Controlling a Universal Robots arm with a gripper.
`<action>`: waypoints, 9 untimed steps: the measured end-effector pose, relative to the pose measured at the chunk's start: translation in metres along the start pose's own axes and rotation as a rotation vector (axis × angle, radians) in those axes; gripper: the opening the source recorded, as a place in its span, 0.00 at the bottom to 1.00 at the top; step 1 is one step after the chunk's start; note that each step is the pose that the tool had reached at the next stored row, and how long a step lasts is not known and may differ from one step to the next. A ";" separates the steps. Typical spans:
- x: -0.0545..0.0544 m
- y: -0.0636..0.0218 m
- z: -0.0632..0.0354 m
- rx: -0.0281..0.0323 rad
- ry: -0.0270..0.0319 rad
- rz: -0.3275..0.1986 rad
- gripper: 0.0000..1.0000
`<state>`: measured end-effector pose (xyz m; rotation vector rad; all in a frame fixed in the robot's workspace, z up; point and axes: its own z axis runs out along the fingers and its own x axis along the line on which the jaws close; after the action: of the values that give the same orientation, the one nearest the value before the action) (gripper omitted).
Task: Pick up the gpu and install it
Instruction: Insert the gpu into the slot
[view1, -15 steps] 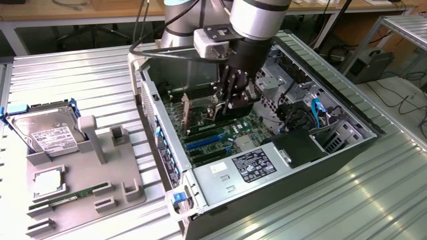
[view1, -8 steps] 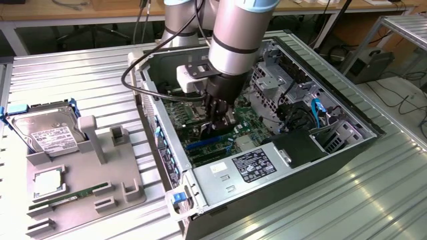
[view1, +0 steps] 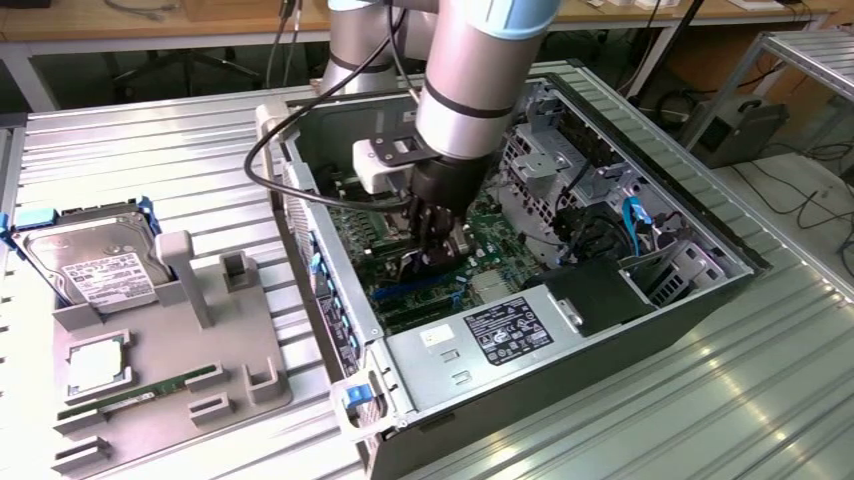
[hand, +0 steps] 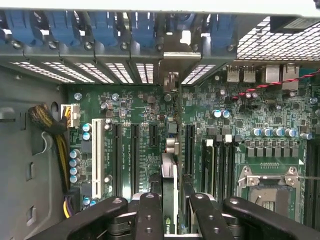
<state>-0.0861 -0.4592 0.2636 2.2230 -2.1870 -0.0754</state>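
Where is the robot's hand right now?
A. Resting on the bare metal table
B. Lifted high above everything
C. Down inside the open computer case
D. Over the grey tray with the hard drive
C: in the exterior view the gripper reaches down into the open computer case, above the green motherboard, holding the gpu edge-on between its fingers, while the hard drive sits apart on the grey tray.

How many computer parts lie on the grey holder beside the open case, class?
3. A hard drive stands at the far end of the grey holder, a square processor chip lies midway, and a green memory stick lies along its near edge. None seems hidden.
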 end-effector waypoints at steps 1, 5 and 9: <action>0.000 0.0000 0.0011 -0.0043 0.0001 0.000 0.26; 0.000 -0.0002 0.0056 -0.0205 0.0000 0.000 0.26; 0.000 -0.0005 0.0100 -0.0289 -0.0002 0.001 0.26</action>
<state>-0.0861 -0.4589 0.2536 2.2074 -2.1723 -0.1065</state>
